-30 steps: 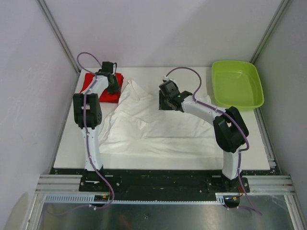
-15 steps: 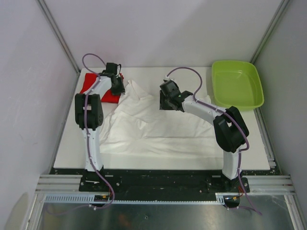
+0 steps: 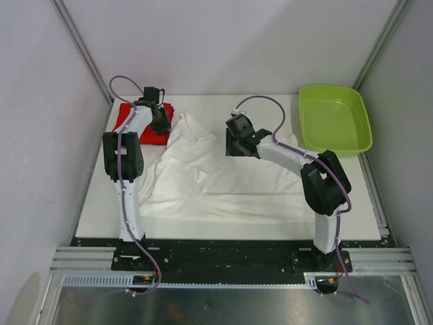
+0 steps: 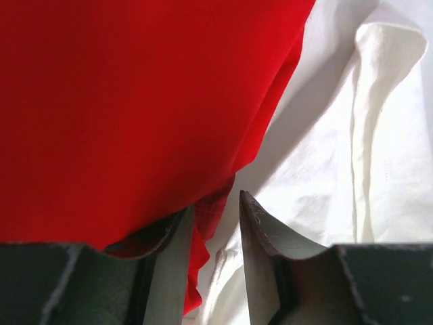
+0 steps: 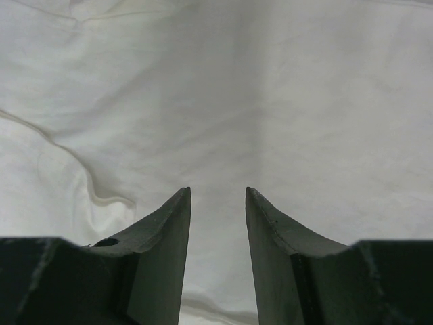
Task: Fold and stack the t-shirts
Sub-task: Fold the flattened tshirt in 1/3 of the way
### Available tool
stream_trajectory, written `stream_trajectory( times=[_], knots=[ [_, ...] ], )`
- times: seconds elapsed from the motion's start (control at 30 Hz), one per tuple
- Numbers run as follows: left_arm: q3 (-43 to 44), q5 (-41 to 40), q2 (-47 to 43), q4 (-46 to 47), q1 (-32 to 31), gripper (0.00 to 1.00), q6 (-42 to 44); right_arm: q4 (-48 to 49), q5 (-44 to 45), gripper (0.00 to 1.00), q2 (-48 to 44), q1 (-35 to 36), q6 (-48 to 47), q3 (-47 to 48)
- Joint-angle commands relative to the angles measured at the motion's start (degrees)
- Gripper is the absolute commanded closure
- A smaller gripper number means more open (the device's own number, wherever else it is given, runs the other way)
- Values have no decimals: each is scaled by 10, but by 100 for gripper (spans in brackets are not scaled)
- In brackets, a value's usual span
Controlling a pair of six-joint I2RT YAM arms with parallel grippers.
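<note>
We see the red t-shirt [image 3: 127,115] folded at the far left corner of the table [image 3: 96,211], with the white t-shirt [image 3: 216,183] spread rumpled beside it, their edges touching. The left hand [image 3: 160,122] hangs over the red shirt's right edge; its fingers stand narrowly apart with a red hem in the gap, and we cannot tell if they pinch it. The right hand [image 3: 233,147] hovers low over the white shirt's upper middle, narrowly parted, nothing between its fingers. A lime-green tray [image 3: 358,141] sits at the far right
</note>
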Motion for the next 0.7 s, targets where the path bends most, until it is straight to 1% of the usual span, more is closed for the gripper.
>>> stream_trajectory(
  times=[0.0,0.2,0.4,0.47,0.57,0.67],
  knots=[
    [56,-6,31,-31,10,62,8,6,5,57,-4,-4,-3,-2],
    [84,-54,50,-46,13,62,19,9,1,57,-3,-6,-5,-2],
    [144,-81,75,-64,17,62,40,5,3,57,-2,-10,-10,-2],
    [161,-85,82,-67,17,61,46,3,3,58,-3,-12,-12,-2],
    [181,-89,90,-71,36,59,48,-2,4,58,-6,-16,-15,-2],
    [187,-74,86,-73,44,57,46,-5,5,58,-8,-17,-19,-3]
  ],
)
